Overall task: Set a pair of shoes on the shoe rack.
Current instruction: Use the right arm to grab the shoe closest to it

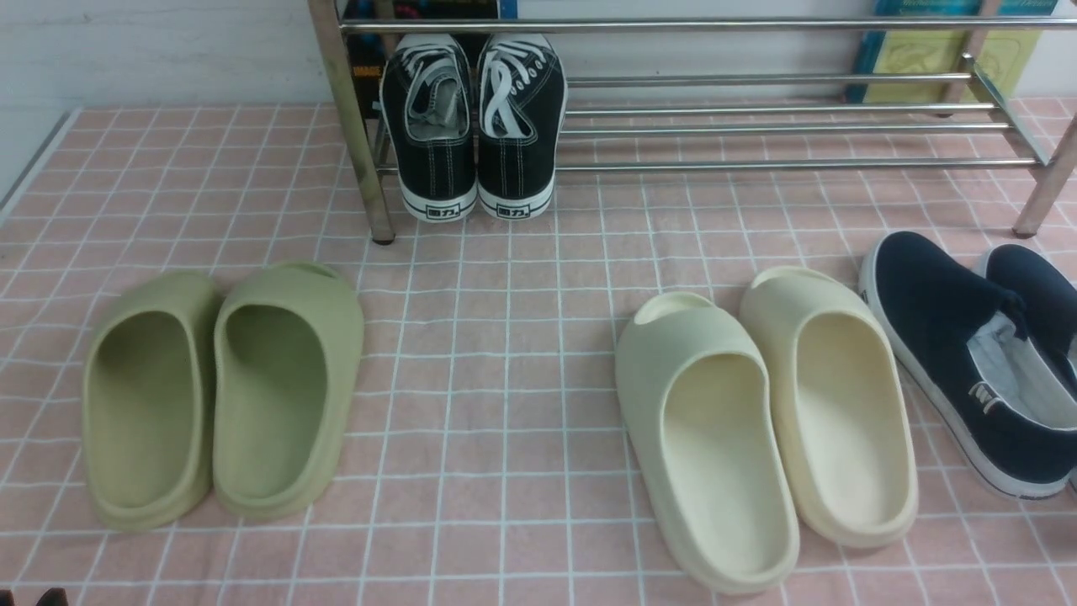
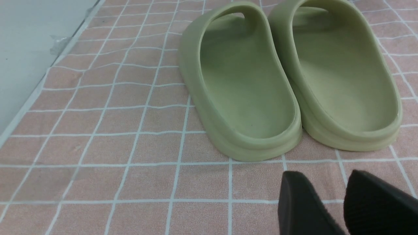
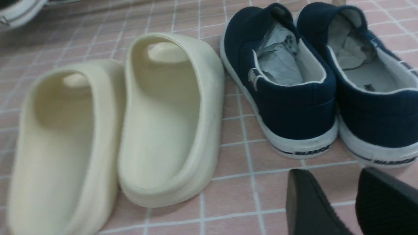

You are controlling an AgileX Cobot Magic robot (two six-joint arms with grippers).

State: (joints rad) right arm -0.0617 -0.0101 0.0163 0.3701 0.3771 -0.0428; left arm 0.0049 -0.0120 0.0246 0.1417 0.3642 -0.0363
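Nothing is done yet: the shoes [image 1: 942, 337] stand on the mat [image 1: 522, 379] before the rack's [image 1: 757, 129] right end, both untouched. The right gripper [image 3: 333, 176] hovers behind their heels, fingers apart and empty. The left gripper [image 2: 325, 176] is likewise apart. Sneakers [image 1: 471, 126] fill the rack's left end and the rest is bare. Cream slides [image 1: 833, 404] and green slides [image 1: 269, 379] sit aside, blocking nothing.

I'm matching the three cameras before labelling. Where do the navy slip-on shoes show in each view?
Front view: navy slip-ons at the right edge, partly cut off.
Left wrist view: not in it; green slides show instead.
Right wrist view: navy slip-ons, heels toward the camera, beside the cream slides.
Shared landmark: the cream slides, next to the slip-ons in both those views.
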